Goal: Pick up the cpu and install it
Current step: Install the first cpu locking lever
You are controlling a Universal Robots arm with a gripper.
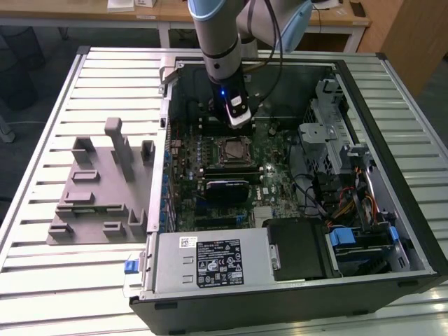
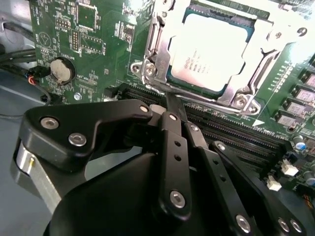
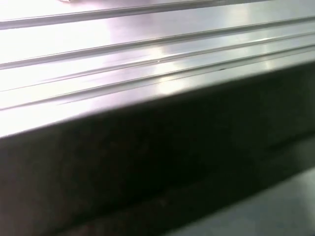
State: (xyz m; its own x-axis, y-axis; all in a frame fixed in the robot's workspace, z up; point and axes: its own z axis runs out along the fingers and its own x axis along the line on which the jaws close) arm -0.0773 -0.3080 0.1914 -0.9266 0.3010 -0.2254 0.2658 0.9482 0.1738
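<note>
While the robot arm (image 1: 220, 42) reached down into an open computer case (image 1: 413, 210) lying on its side on a slatted metal table (image 1: 70, 280), the cpu (image 2: 209, 49) already sat in its metal-framed socket (image 2: 152, 69) on the green motherboard (image 2: 98, 44). In the second wrist view the chip's pale silvery top showed inside the frame, with the frame's bars lying over its edges. The gripper (image 2: 172, 101) stood just beside the socket, over the dark memory slots (image 2: 231, 130); its black fingers (image 2: 174, 147) were drawn together to a narrow tip and grasped nothing. A round coin battery (image 2: 62, 70) lay on the board, well apart from the socket. In the exterior view, a grey plastic tray (image 1: 98, 203) with upright pegs rested on the table near the case's outer wall, toward the exterior view's left.
</note>
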